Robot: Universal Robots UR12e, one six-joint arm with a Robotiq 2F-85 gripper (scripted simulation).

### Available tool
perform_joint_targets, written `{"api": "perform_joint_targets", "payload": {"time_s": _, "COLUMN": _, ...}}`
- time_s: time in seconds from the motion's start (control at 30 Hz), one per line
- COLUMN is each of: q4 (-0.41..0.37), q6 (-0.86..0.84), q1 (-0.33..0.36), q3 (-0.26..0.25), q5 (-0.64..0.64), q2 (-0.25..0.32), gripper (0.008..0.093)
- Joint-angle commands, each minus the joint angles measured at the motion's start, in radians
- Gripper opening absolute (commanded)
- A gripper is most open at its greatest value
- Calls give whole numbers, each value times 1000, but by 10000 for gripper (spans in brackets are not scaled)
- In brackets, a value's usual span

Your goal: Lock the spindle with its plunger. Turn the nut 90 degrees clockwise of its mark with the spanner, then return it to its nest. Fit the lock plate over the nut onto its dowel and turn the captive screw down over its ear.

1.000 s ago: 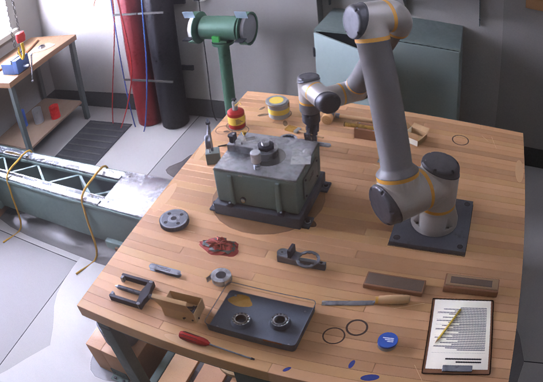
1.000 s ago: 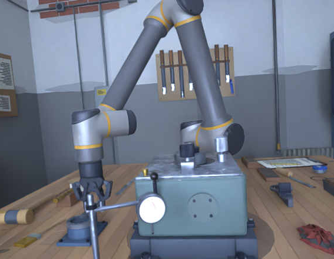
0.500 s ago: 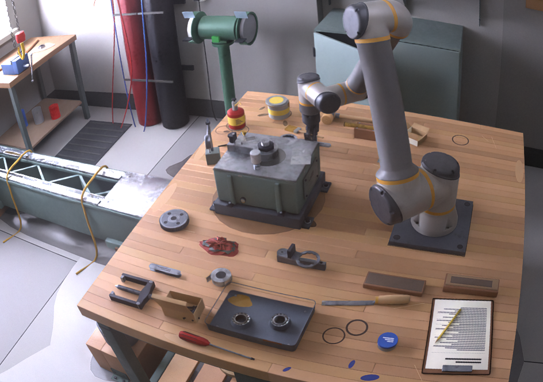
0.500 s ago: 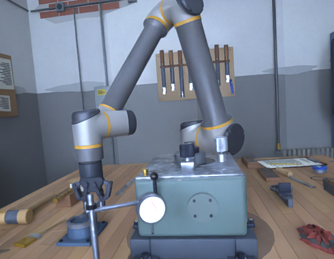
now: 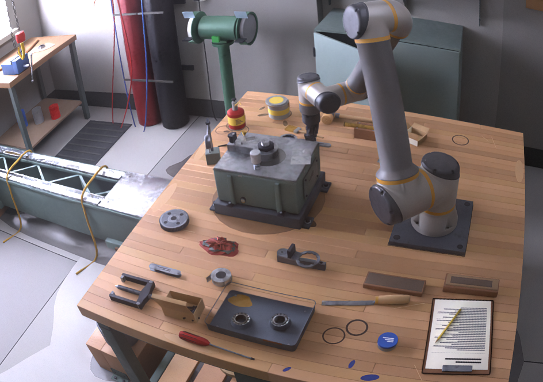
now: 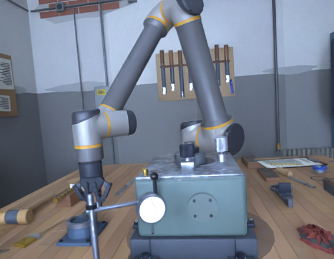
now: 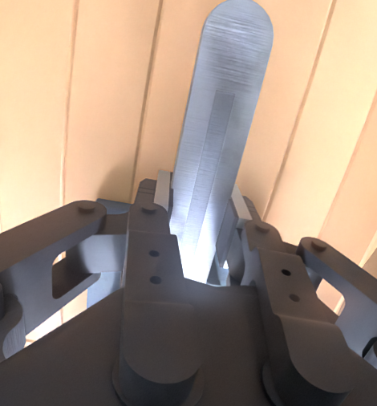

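Note:
The spanner (image 7: 216, 132), a flat steel bar with a rounded end, lies on the bench behind the gearbox, and my gripper (image 7: 202, 224) (image 5: 312, 136) stands low over it, closing on its handle. In the side camera only its tip (image 5: 323, 144) shows past my fingers. The grey-green gearbox (image 5: 267, 174) carries the hex nut (image 5: 266, 145) on top, with the silver plunger knob (image 5: 255, 156) in front of it. The lock plate (image 5: 302, 258) rests on its dark holder on the near bench.
Behind the work stand a yellow-topped tin (image 5: 277, 107), a mallet (image 6: 14, 216) and a wooden block (image 5: 364, 132). A dial gauge on a stand (image 6: 151, 208) rises beside the gearbox. My arm's base (image 5: 432, 220) sits to the right.

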Motion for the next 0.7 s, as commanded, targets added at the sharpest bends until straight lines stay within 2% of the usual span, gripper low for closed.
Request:
{"api": "perform_joint_targets", "payload": {"time_s": 0.0, "q4": -1, "q6": 0, "q1": 0, "q3": -1, "q5": 0, "q2": 0, "gripper": 230}}
{"api": "perform_joint_targets", "payload": {"time_s": 0.27, "q4": -1, "q6": 0, "q1": 0, "q3": -1, "q5": 0, "q2": 0, "gripper": 80}}
{"api": "perform_joint_targets", "payload": {"time_s": 0.67, "q4": 4, "q6": 0, "q1": 0, "q3": -2, "q5": 0, "q2": -4, "gripper": 80}}
